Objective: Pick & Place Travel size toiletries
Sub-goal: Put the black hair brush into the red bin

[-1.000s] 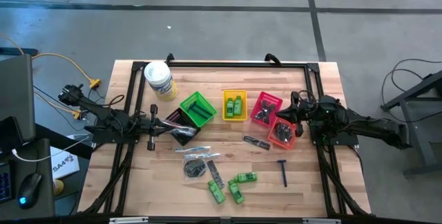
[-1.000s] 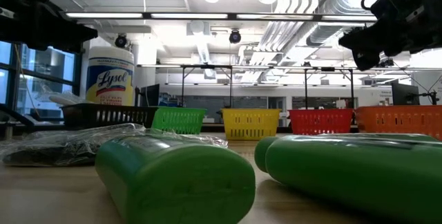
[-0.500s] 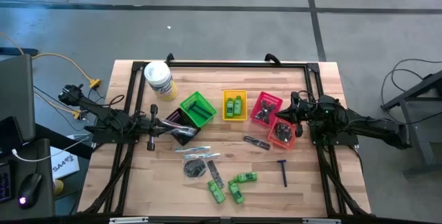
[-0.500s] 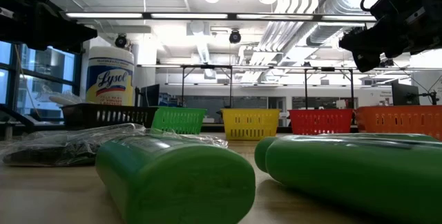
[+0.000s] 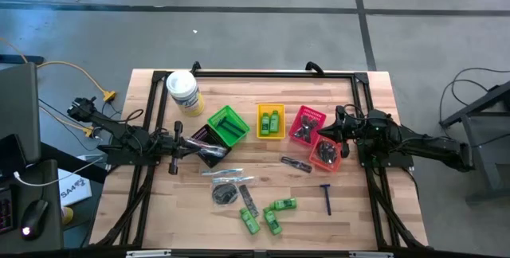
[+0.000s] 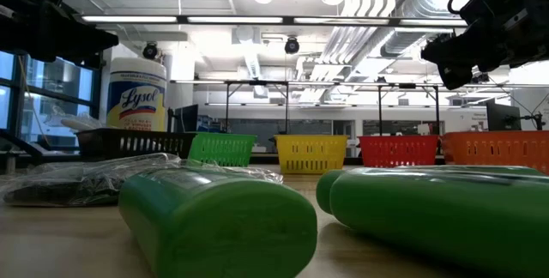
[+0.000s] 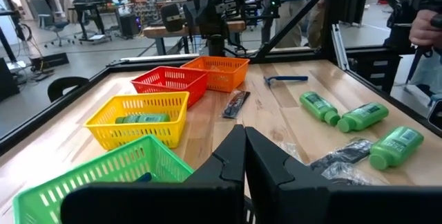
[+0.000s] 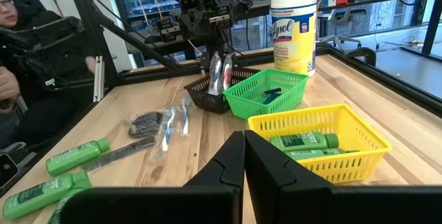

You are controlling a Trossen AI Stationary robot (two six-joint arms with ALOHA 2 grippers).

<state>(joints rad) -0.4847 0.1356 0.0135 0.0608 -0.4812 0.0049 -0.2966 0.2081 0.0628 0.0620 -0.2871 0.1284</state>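
Above the black basket [image 5: 209, 148], the left gripper [image 5: 194, 146] hangs with its fingers clenched together and empty. Over the orange basket [image 5: 326, 154], the right gripper [image 5: 325, 134] is likewise clenched on nothing. Loose on the table [image 5: 358, 218] lie three green mini bottles [image 5: 271, 214], a blue-handled razor [image 5: 327, 197], a dark comb [image 5: 296, 164], a round dark packet [image 5: 224, 193] and clear-wrapped sticks [image 5: 223, 171]. Two more bottles sit in the yellow basket [image 5: 271, 121].

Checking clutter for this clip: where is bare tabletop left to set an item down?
Free: wood between the blue razor and the table's right edge, and the near-left corner. Crowded: the basket row and the green bottles beside the wrapped packets.
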